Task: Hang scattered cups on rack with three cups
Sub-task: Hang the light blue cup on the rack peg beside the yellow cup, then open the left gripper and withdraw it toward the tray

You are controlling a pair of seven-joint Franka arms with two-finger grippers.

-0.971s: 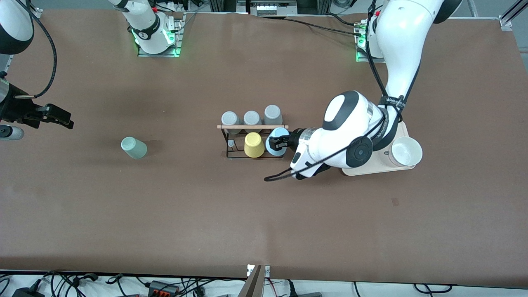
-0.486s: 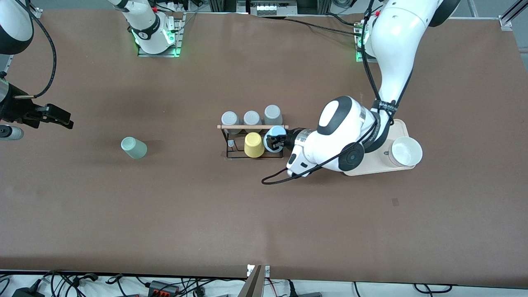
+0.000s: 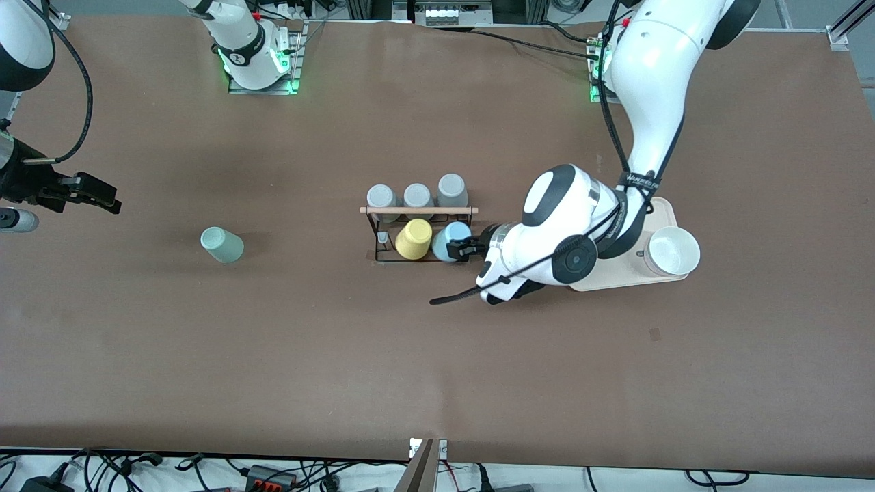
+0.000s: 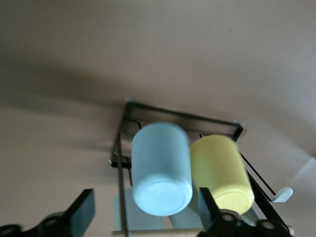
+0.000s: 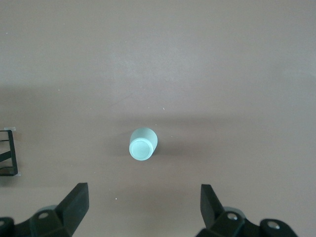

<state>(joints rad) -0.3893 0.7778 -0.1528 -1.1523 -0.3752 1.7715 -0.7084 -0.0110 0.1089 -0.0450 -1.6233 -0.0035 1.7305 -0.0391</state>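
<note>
R gripper (image 3: 108, 199) is hovering over the tabletop (image 3: 287, 355) at the right arm's end, fingers (image 5: 74, 202) spread wide, holding nothing; that arm is waiting. The sage green cup (image 3: 221, 244) is standing mouth-down on the tabletop, well apart from the rack (image 3: 418, 210), betw. it and the R gripper.

On the rack, three grey cups (image 3: 418, 195) are sitting along the row farther from the front camera. The yellow cup (image 3: 413, 239) and the light blue cup (image 3: 448, 241) are sitting side by side on the nearer row.

L gripper (image 3: 467, 247) is sitting at the blue cup's base end, its fingers (image 4: 84, 212) apart w/ a gap on each side of the cup, so it's gripping nothing.

We're judging the step as backing off from a seated cup. We're wanting a straight pull-out along the cup's axis, fingers kept wide, no sideways swing, since the yellow cup is just beside it and the wire frame looks light enough to tip. Next we're expecting the sage cup's turn.
</note>
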